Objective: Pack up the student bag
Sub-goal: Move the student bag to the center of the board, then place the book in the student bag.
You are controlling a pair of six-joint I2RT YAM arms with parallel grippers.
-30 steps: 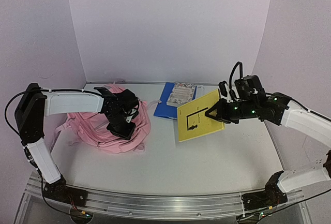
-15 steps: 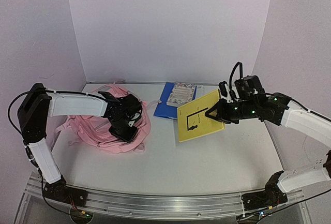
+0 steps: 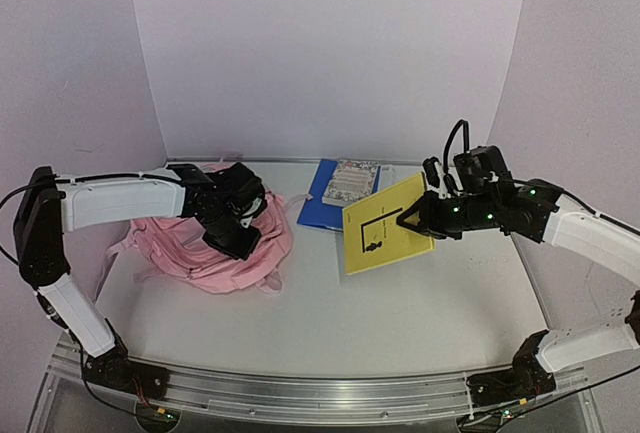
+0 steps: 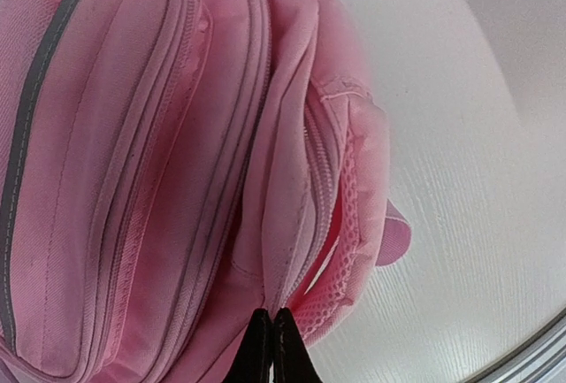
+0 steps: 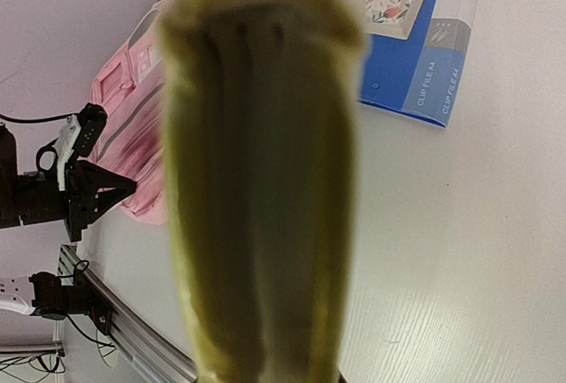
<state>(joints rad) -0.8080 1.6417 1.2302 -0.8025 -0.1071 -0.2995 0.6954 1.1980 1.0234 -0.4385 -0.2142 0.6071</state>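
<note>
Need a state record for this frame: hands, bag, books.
left hand: shut, at soft pink fabric backpack zip opening; pinch unclear
right hand: shut on thin yellow book, held tilted
blue clip file: flat on white table, floral-cover book on top
packed: nothing seen inside backpack

White tabletop (image 3: 400, 303) — pale lilac walls (image 3: 330, 43) on three sides.
</note>
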